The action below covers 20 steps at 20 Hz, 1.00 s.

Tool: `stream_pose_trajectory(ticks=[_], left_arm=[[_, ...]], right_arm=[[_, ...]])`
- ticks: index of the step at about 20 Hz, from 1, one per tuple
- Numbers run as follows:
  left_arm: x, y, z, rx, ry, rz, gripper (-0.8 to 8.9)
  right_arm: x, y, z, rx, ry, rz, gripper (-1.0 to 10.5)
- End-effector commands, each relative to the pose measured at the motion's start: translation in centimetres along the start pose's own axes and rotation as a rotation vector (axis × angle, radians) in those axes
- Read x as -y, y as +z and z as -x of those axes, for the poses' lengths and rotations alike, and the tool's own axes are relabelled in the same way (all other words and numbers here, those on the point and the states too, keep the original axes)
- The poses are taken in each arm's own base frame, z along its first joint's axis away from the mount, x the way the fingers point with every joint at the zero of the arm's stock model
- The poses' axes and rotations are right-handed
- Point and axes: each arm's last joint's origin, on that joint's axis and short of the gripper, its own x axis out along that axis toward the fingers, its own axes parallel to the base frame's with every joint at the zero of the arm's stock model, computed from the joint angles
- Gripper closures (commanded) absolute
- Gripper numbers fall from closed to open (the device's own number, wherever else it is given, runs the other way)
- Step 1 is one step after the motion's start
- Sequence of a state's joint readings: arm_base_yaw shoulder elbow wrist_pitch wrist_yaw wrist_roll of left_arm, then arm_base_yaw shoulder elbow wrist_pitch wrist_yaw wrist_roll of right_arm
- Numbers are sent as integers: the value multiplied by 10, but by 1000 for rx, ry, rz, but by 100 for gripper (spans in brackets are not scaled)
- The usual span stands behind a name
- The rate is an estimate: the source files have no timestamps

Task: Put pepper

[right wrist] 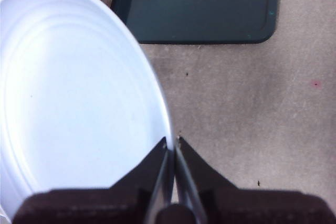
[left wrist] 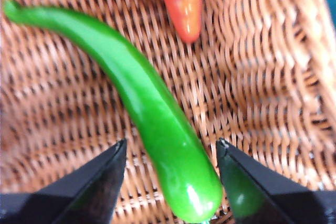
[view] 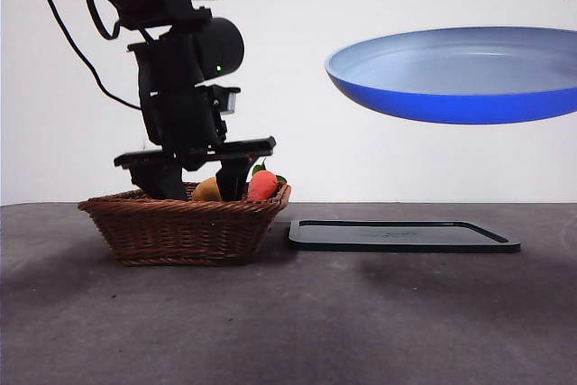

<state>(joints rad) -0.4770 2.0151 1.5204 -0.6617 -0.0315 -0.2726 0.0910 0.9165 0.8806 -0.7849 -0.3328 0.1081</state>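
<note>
Pepper lies on the woven floor of the basket, between the spread jaws of the left gripper, not clamped. A red-orange vegetable lies near it. Beside the basket, the right gripper pinches the blue plate by its rim, above the dark tray.

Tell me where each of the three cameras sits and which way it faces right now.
Front view: low at table height, looking level across at the basket, black tray and raised blue plate; the left arm reaches into the basket.
Left wrist view: looks down into the basket at the pepper between the left gripper's open jaws.
Right wrist view: looks down on the plate, its rim pinched by the right gripper.
Shared: the plate and tray, front and right wrist.
</note>
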Motion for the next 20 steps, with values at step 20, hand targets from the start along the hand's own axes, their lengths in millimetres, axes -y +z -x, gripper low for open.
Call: stream_pose_trajectory(ticks=[20], left_arm=[[5,0,39,8,-18,33,704]], right_arm=[[-2,7,1,50,11,30,941]])
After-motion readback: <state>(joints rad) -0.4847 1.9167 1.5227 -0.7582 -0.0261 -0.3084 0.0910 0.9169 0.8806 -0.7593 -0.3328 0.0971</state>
